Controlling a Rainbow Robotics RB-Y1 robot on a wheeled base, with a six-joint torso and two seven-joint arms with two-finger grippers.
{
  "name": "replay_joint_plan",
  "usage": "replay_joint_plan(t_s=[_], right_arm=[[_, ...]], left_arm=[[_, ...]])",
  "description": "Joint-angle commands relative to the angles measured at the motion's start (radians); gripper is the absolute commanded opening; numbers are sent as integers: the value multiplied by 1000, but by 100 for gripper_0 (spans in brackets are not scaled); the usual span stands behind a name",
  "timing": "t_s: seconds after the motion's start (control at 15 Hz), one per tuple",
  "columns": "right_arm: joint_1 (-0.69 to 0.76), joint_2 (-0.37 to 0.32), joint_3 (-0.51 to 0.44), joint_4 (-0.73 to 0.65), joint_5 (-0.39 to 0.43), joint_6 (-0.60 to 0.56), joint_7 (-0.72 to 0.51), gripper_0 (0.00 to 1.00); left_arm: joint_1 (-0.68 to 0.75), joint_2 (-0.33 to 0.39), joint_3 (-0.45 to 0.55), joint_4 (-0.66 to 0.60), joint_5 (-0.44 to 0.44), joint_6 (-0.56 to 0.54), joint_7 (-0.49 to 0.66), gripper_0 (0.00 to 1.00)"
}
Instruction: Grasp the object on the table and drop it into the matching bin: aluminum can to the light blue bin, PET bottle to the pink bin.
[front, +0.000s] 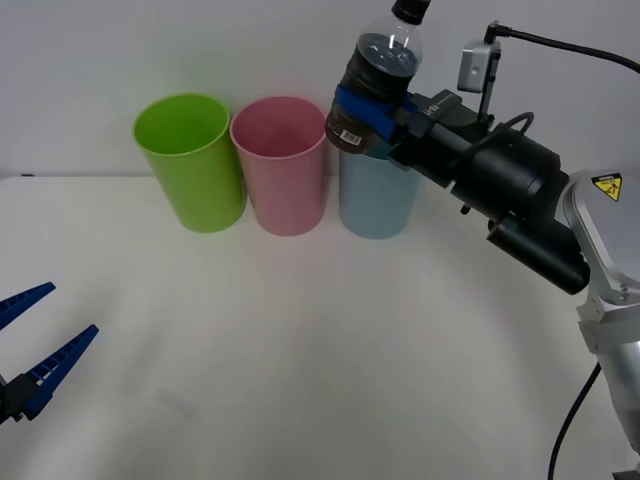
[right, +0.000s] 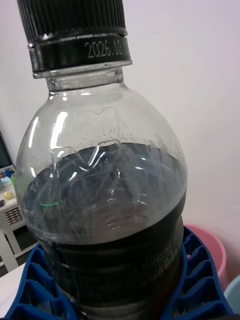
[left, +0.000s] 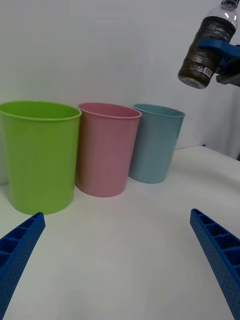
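Blue right gripper (front: 372, 118) jaws are clamping the PET bottle (front: 378, 80) mid-body, high above the light blue bin (front: 376, 195), right of the pink bin (front: 283, 165) I'm targeting. Left gripper (front: 35, 350) is idling wide-jawed, near-left over the worktop (front: 320, 350).

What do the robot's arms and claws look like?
The right gripper has bright blue ribbed fingers on a black block. Behind it the right arm is a fat black cylinder, then a silvery grey shell with a yellow warning sticker. A black cable runs to a small grey box above it. The left gripper has long, pointed blue fingers with holes.
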Motion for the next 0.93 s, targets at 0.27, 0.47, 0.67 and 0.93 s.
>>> replay_joint_plan(t_s=[0.27, 0.47, 0.67, 0.93], right_arm=[[-188, 126, -8, 249, 142, 71, 8, 0], [-267, 169, -8, 358, 162, 129, 19, 0], [-335, 212, -8, 460, 185, 202, 28, 0], [-405, 268, -7, 576, 226, 289, 48, 0]], left_arm=[[0, 0, 0, 0, 0, 0, 0, 100], [0, 0, 0, 0, 0, 0, 0, 100], [0, 0, 0, 0, 0, 0, 0, 100], [0, 0, 0, 0, 0, 0, 0, 100]])
